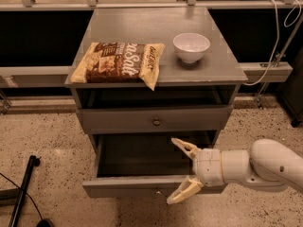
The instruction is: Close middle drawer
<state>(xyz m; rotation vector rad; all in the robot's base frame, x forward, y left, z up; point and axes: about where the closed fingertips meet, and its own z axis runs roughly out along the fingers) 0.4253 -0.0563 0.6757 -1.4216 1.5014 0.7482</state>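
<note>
The middle drawer [128,187] stands pulled out at the bottom of the grey cabinet, showing its dark interior [137,157] and shallow front panel. Its knob is visible just left of my lower finger. My gripper [171,170] is open, reaching in from the right on a white arm [255,167]. One finger [183,146] is over the drawer interior. The other finger [183,192] lies in front of the front panel near its centre. I cannot tell whether it touches the panel.
Above the open drawer is a shut, taller-fronted drawer with a brass knob [156,122], and an open gap under the top. A chip bag [118,63] and a white bowl [191,46] sit on the cabinet top. A black pole [21,193] lies on the floor at left.
</note>
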